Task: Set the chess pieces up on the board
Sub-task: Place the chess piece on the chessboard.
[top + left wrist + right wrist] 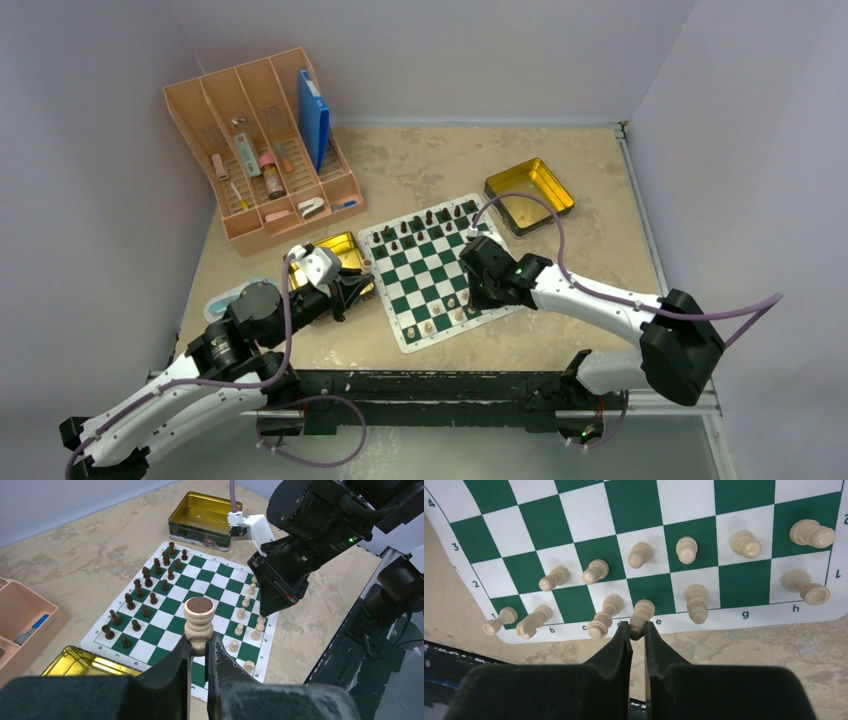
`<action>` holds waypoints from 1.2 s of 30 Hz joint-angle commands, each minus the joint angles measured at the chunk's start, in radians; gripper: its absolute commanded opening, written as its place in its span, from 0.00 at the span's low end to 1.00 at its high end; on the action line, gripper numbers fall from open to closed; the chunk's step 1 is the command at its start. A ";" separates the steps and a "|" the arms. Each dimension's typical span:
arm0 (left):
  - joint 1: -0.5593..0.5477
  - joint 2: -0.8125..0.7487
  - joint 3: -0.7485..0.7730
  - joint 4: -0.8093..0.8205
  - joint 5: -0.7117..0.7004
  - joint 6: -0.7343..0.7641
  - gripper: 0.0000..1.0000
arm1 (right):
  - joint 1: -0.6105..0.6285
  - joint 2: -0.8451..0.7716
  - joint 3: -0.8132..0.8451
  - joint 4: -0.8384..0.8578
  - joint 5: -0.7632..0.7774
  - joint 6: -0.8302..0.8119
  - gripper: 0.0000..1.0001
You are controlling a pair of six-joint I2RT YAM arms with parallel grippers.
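Top camera looks down from above and behind me; both my wrist cameras see the flat green-and-white chess mat [425, 275], shared by all.

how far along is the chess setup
Done: the dark pieces stand in two rows on the far side of the board, and most light pieces stand in the near two rows. In hand: the left claw holds a tan piece in the air; the right claw is shut on a back-row piece. Left: gaps such as the bare g-file square.
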 commanded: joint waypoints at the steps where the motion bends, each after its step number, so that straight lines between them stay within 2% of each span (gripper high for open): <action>1: -0.002 -0.004 0.047 0.032 -0.001 0.023 0.00 | -0.003 0.009 0.002 0.024 -0.002 0.010 0.01; 16: -0.002 -0.014 0.044 0.036 -0.008 0.029 0.00 | -0.003 0.047 0.003 0.023 0.016 0.015 0.02; 24: -0.002 -0.018 0.044 0.037 -0.003 0.032 0.00 | -0.002 0.072 0.009 0.021 0.018 0.009 0.09; 28: -0.002 -0.011 0.048 0.040 -0.001 0.040 0.00 | -0.002 0.069 0.012 0.017 0.023 0.008 0.03; 36: -0.002 -0.014 0.066 0.017 -0.010 0.053 0.00 | -0.002 0.008 0.087 -0.047 0.065 0.010 0.02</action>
